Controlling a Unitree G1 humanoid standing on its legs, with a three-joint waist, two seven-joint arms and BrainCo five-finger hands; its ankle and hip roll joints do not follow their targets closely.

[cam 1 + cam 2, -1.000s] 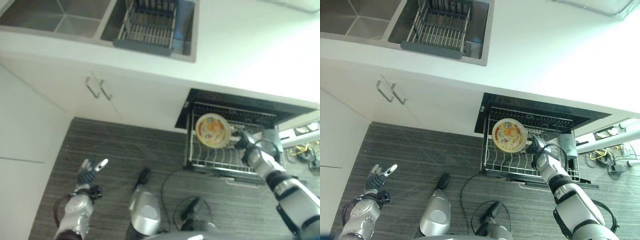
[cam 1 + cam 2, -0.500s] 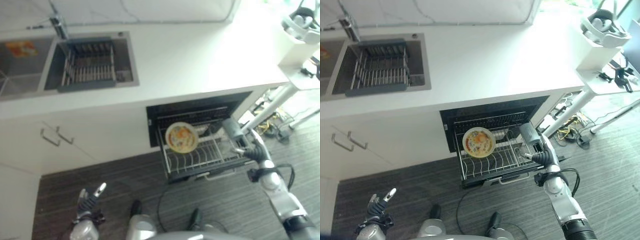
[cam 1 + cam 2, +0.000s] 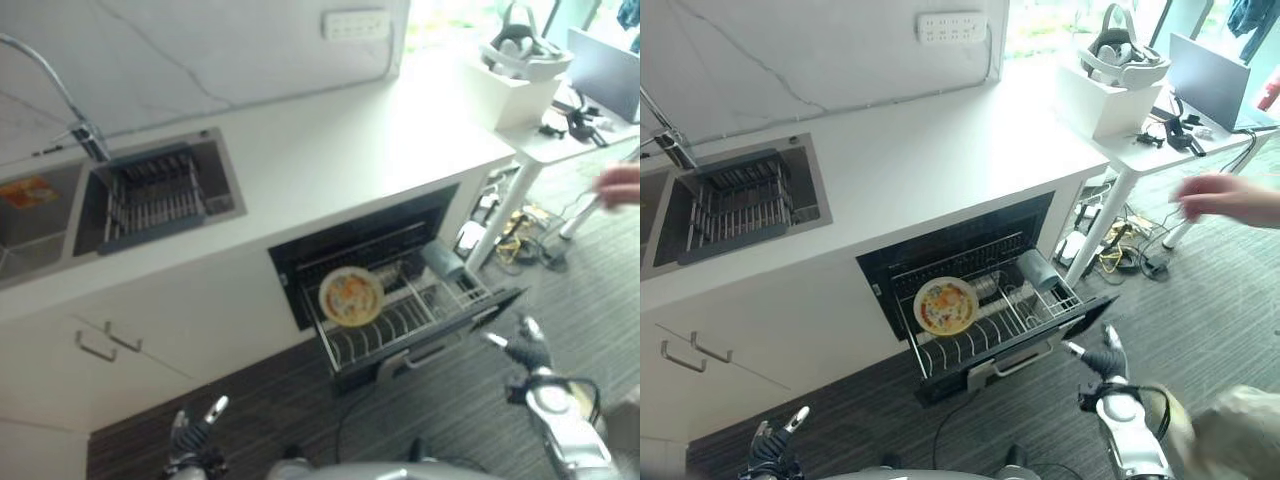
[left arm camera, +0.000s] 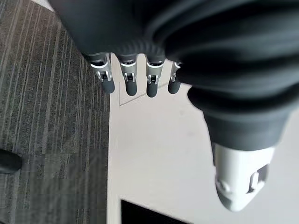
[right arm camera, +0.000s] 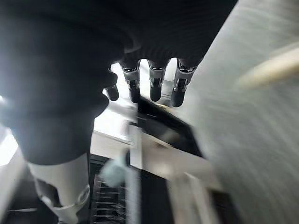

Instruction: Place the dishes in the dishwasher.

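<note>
A round plate (image 3: 945,305) with an orange and yellow pattern lies face up in the pulled-out wire rack (image 3: 1038,308) of the dishwasher under the white counter. A grey cup (image 3: 1037,269) lies in the rack to the plate's right. My right hand (image 3: 1102,360) hangs over the floor just in front of the rack's right corner, apart from it; its fingers (image 5: 156,88) are straight and hold nothing. My left hand (image 3: 775,443) is low at the left over the dark floor, and its fingers (image 4: 128,79) are straight and empty.
A sink (image 3: 150,195) with a dark drying rack is set in the counter at the left. A white side table (image 3: 1160,130) with a headset and a laptop stands at the right. A person's hand (image 3: 1225,197) reaches in from the right edge.
The camera has shifted and the whole scene looks farther off. My right hand has drawn back from the rack to the floor in front of it. A person's hand has appeared at the right.
</note>
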